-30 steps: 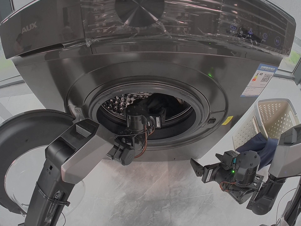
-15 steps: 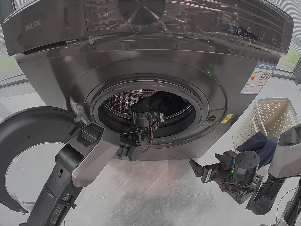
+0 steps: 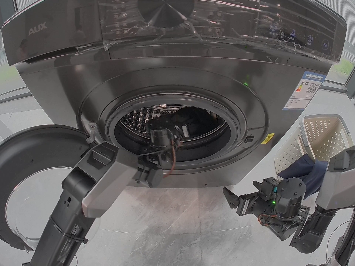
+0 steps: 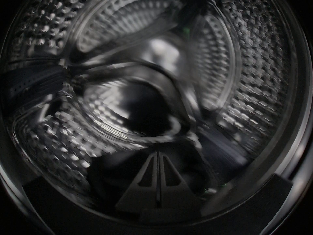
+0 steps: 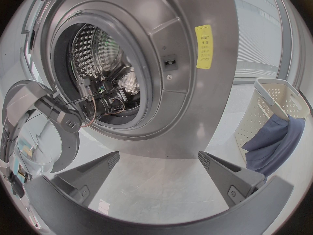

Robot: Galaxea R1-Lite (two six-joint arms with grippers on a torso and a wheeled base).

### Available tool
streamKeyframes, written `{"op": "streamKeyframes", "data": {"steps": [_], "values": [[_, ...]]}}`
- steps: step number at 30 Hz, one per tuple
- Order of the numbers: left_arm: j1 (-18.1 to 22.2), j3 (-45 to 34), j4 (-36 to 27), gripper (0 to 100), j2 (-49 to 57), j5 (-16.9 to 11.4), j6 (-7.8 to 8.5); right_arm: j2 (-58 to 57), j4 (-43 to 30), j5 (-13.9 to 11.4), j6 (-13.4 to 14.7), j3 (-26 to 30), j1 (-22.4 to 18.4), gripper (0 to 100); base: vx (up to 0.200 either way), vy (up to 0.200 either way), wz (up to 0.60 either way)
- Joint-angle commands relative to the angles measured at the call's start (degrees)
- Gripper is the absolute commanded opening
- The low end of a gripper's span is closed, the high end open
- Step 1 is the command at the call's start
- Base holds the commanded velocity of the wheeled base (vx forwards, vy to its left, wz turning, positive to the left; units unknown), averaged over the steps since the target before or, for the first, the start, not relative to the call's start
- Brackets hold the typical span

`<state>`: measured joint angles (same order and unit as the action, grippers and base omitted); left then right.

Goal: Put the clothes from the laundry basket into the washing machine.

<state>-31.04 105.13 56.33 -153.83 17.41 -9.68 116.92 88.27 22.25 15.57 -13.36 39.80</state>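
Note:
The washing machine (image 3: 259, 104) stands in front with its round door (image 3: 33, 167) swung open to the left. My left arm's wrist (image 3: 161, 133) reaches through the opening, and the left gripper (image 4: 158, 155) is inside the steel drum (image 4: 254, 82), shut with nothing visible between its fingers. A dark garment (image 4: 146, 115) lies deeper in the drum. The cream laundry basket (image 3: 325, 133) leans at the right with a blue garment (image 3: 307, 170) hanging over its rim. My right gripper (image 5: 158, 157) hovers low over the floor, open, left of the basket (image 5: 277, 98) and garment (image 5: 274, 141).
Grey marble floor (image 3: 177, 226) spreads between the machine and my arms. The open door takes up the lower left. A yellow sticker (image 5: 203, 46) and the latch hole (image 5: 170, 62) sit on the machine's front, right of the opening.
My left arm has shifted slightly within the drum mouth, first right, then back left. The right arm, the basket and the blue garment have stayed put.

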Motion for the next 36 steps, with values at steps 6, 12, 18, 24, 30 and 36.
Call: {"op": "streamKeyframes", "data": {"steps": [6,12,18,24,30,36], "values": [[-3.68,-19.79,0.71,0,13.47,-0.27,-1.31,0.06,0.06,-0.01,-0.01,0.00,0.01,100,0.000,0.000,0.00],[-7.02,-32.27,5.28,0,19.89,-0.88,-1.22,0.06,0.06,-0.01,-0.01,0.00,0.01,100,0.000,0.000,0.00],[-8.78,-40.36,9.67,100,23.93,-0.88,-1.22,0.06,-0.03,-0.01,-0.01,0.09,0.01,100,0.000,0.000,0.00],[-11.50,-51.96,12.05,100,31.75,-0.88,-1.22,-0.38,-0.03,-0.10,-0.01,0.62,-0.08,100,0.000,0.000,0.00],[-15.90,-68.04,15.65,100,42.56,-1.94,-1.48,-3.89,-0.03,-0.19,-0.01,2.81,0.28,100,0.000,0.000,0.00],[-22.14,-85.88,19.43,100,55.48,-5.89,-1.22,-10.84,-0.03,-0.28,-0.27,7.12,1.51,100,0.000,0.000,0.00]]}}
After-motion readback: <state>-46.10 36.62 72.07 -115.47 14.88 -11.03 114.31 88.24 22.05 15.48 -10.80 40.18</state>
